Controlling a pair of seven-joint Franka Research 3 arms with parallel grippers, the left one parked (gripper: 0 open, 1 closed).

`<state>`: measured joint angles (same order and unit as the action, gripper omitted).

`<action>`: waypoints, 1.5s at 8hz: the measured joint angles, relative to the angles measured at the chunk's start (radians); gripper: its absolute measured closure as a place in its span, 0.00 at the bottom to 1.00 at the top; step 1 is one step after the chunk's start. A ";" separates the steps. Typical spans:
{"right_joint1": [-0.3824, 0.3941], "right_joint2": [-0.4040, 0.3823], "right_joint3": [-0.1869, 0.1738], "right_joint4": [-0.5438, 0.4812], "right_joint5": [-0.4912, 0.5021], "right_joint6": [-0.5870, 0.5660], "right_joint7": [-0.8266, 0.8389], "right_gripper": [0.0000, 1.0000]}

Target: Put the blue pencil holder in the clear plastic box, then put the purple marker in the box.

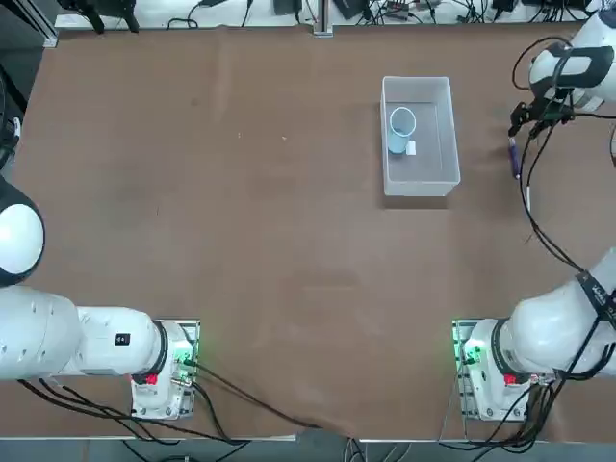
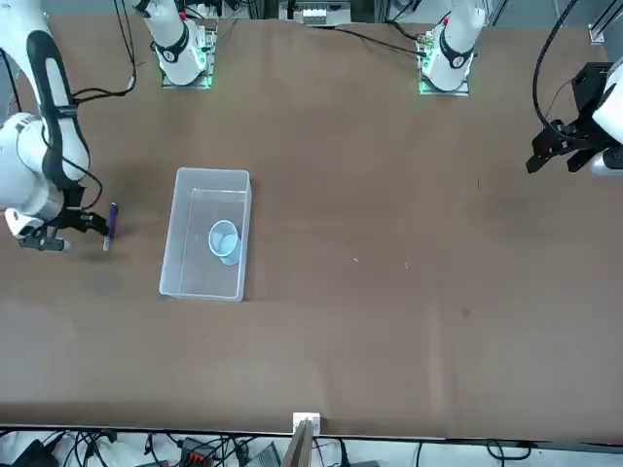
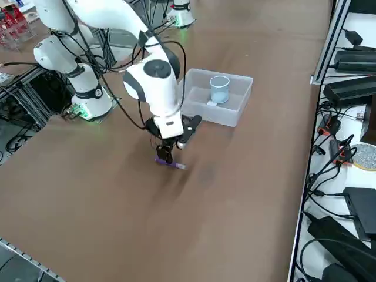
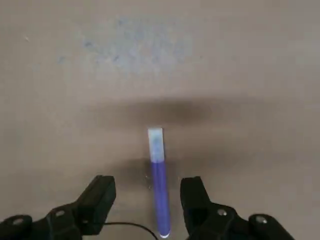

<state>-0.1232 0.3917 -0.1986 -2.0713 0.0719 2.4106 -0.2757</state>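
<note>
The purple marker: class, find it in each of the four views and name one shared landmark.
Top: thin purple marker at far right.
Front: far left.
Right side: centre-left, on the table.
Right wrist: between the open right gripper's jaws.
Landmark: the clear plastic box nearby, absent from the wrist view.

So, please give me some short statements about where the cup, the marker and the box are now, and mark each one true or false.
1. The blue pencil holder stands inside the clear plastic box. True.
2. The purple marker is already in the box. False: it lies on the table, outside the box, on the robot's right side of it.
3. The right tool is open, with one finger on each side of the marker. True.
4. The right tool holds the pencil holder. False: it is at the marker and holds nothing.
5. The pencil holder lies on its side. False: it stands upright, its opening facing up.
</note>
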 joint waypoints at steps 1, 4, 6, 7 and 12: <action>-0.005 0.016 0.000 -0.001 0.000 0.000 0.000 0.24; -0.025 0.055 0.000 -0.001 0.000 0.004 0.000 0.30; -0.026 0.070 0.001 -0.001 0.000 0.004 -0.001 0.37; -0.026 0.075 0.001 -0.001 0.000 0.004 -0.001 0.40; -0.027 0.089 0.001 -0.001 0.000 0.007 -0.001 0.53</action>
<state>-0.1507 0.4805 -0.1972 -2.0728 0.0719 2.4180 -0.2763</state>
